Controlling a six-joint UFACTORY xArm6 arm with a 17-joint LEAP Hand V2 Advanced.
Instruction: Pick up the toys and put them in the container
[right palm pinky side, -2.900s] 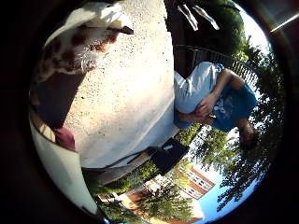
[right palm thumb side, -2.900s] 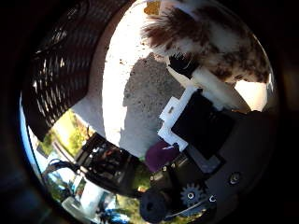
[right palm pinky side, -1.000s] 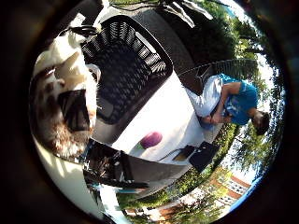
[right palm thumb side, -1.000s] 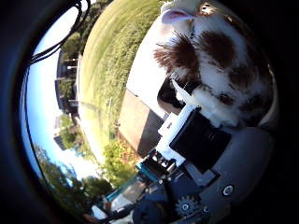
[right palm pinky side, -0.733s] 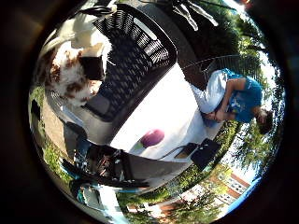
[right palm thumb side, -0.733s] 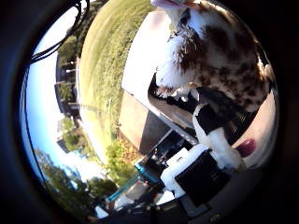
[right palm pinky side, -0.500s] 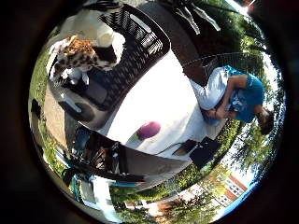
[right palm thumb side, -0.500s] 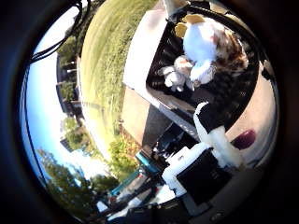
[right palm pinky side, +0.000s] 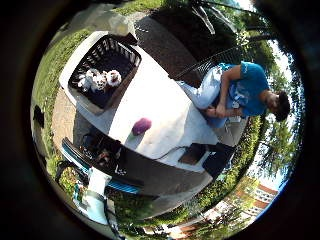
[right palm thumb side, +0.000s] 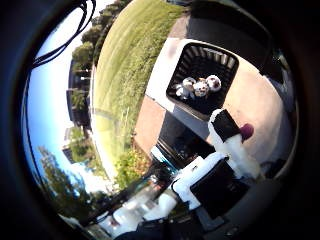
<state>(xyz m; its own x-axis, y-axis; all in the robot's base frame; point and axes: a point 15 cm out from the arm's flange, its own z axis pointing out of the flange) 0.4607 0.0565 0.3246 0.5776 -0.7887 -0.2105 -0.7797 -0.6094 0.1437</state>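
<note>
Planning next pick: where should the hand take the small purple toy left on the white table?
Judging from above: the small purple toy is a rounded lump lying alone on the white table, clear of the black basket. Close fingers round its middle.

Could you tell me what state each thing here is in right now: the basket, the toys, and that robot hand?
Black basket: upright on the table, open top, holding a toy.
Spotted plush toy: lying inside the basket, released.
Purple toy: on the white table, outside the basket, not picked up yet.
Hand: raised clear of the basket, fingers straight, holding nothing.
</note>
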